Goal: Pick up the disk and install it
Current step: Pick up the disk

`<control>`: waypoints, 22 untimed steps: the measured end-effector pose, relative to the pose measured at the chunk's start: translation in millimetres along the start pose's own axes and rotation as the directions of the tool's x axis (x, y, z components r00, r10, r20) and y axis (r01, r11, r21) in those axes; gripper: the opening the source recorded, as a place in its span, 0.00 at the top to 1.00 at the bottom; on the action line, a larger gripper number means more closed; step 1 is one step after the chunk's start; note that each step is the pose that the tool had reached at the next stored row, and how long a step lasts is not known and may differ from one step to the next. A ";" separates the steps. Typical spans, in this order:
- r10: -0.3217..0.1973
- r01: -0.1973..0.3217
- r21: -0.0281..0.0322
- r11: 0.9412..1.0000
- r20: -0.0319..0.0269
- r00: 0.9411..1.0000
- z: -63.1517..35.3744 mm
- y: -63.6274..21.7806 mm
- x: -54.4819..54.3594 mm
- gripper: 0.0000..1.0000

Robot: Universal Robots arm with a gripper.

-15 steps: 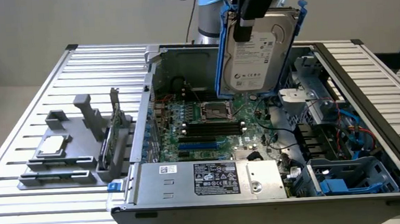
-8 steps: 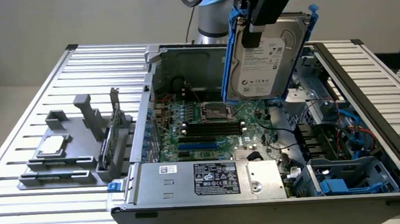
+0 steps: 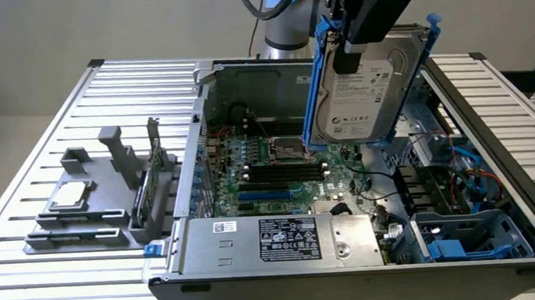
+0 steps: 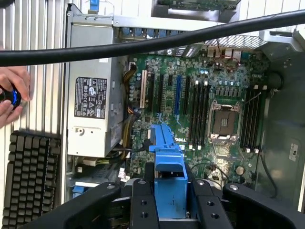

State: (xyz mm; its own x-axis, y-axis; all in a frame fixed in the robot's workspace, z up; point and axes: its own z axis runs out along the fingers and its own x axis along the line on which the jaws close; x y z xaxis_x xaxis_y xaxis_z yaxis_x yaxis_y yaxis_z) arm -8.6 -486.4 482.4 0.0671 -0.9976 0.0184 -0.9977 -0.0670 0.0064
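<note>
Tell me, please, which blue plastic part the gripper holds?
The carrier framing the disk, upright above the motherboard; the other blue bracket sits inside the case.

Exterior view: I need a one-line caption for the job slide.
End effector holds the disk upright over the open computer case, with the motherboard below.

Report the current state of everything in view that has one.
disk: held upright over the computer case, not installed.
gripper: shut on the disk's blue carrier.
computer case: open, motherboard exposed.
chip: lying on the grey holder beside the case.
</note>
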 end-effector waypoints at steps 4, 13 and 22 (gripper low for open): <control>0.000 0.000 0.000 1.000 0.000 1.000 0.2 -6.1 9.6 0.68; 0.000 0.000 0.000 1.000 0.000 1.000 0.6 -26.8 31.4 0.68; 0.000 0.000 0.000 1.000 0.000 1.000 0.9 -42.0 54.0 0.68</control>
State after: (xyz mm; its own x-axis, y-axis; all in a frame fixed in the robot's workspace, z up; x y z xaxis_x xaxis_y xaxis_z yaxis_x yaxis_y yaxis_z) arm 36.9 -537.5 482.2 0.0672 -0.9976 0.0184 -0.9977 -0.0671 0.0064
